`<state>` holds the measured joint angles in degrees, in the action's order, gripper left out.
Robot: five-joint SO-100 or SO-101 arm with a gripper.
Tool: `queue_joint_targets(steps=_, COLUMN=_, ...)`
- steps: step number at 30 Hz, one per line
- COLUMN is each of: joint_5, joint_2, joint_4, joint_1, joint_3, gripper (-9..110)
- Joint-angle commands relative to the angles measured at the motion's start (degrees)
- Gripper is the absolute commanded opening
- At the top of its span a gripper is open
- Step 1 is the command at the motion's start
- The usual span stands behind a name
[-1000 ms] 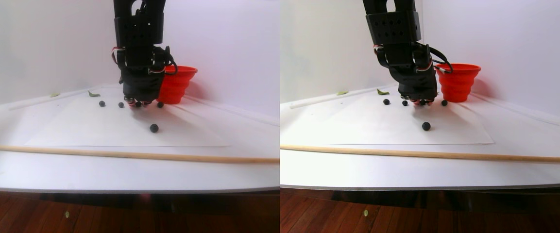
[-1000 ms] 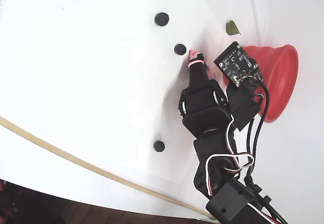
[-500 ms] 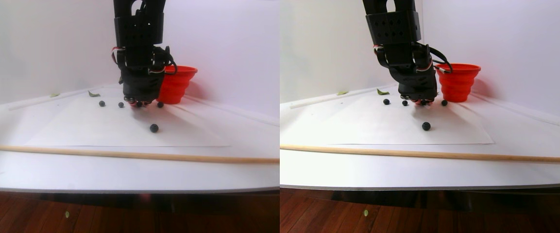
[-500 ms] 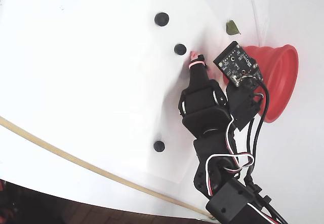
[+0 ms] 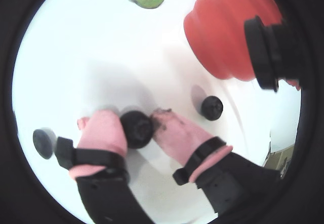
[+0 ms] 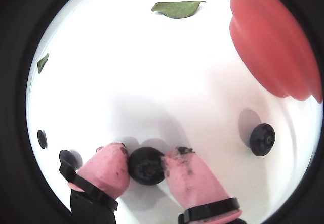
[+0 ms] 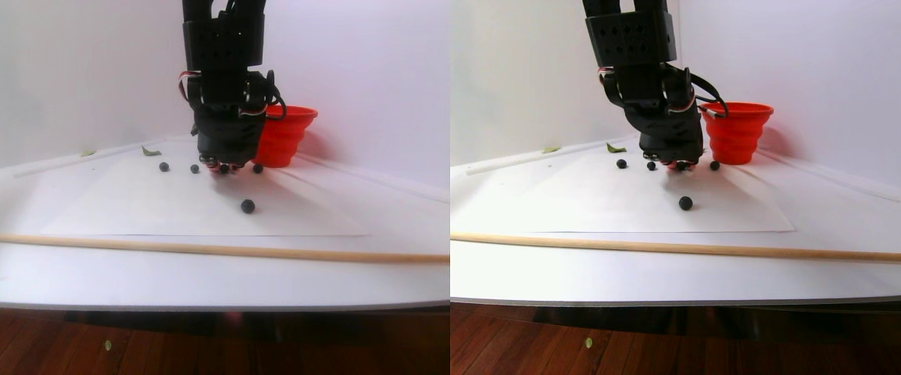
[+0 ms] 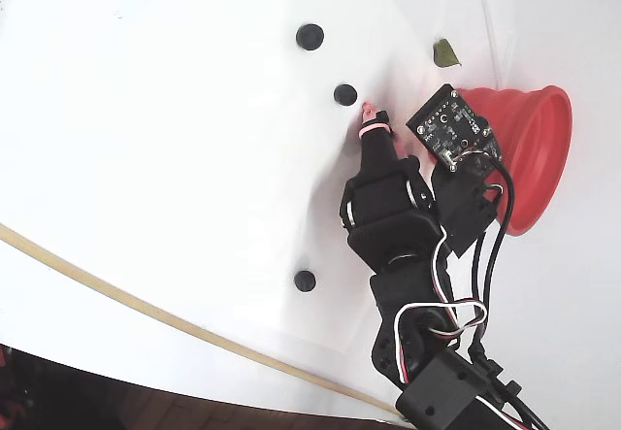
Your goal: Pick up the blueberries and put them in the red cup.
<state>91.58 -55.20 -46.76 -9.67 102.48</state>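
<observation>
The end effector [image 6: 147, 164] is down at the white surface [image 8: 175, 158] with its two pink-covered fingers [image 6: 107, 167] closed against either side of one blueberry [image 6: 146, 165]; in both wrist views the dark berry sits pinched between the pads, which carry dark smears near their tips. The same gripped berry [image 5: 136, 128] appears in a wrist view wedged between the pink tips, and whether it is off the surface cannot be told.

A second blueberry [image 6: 262, 139] lies loose just to the right of the fingers in a wrist view, between them and the red cup [image 6: 273, 47]. Two more berries show at the left edge of that view, one [image 6: 67, 158] beside the left finger and another [image 6: 42, 138] farther out.

In the fixed view the red cup [image 8: 529, 148] stands at the right, partly covered by the arm's circuit board [image 8: 448, 125], while three berries lie apart on the white sheet: one [image 8: 344, 93] just beside the pink fingertip, one [image 8: 310, 36] farther up, and one [image 8: 305, 281] well apart lower down. A green leaf scrap [image 8: 445, 53] rests near the cup's base. A thin wooden stick [image 7: 184, 248] lies across the front of the surface in the stereo pair view
</observation>
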Motion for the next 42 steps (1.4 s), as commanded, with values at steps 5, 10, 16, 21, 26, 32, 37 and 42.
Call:
queue_joint_targets(steps=5, joint_5=0.6, joint_2=-8.3, joint_4=-1.4, joint_1=1.1, joint_3=1.8, gripper=11)
queue_joint_targets(steps=10, joint_5=0.7, joint_2=-9.8, joint_4=-1.5, joint_1=1.1, joint_3=2.6, gripper=11)
queue_joint_targets(steps=16, joint_5=1.5, joint_2=-12.1, joint_4=-1.6, joint_1=1.1, joint_3=4.4, gripper=11)
queue_joint_targets(steps=21, joint_5=2.4, joint_2=-14.4, joint_4=-1.4, joint_1=0.8, joint_3=6.2, gripper=11)
queue_joint_targets(steps=26, joint_5=2.9, joint_2=-16.4, joint_4=-0.6, joint_1=0.4, joint_3=7.4, gripper=11)
queue_joint_targets(steps=32, joint_5=3.4, joint_2=-19.7, joint_4=0.7, joint_1=0.1, joint_3=9.5, gripper=11)
queue_joint_targets(steps=37, joint_5=3.3, joint_2=-22.9, joint_4=2.8, joint_1=-0.2, joint_3=10.7, gripper=11)
queue_joint_targets(steps=42, joint_5=3.1, joint_2=-26.5, joint_4=4.9, joint_1=-0.4, joint_3=12.0, gripper=11)
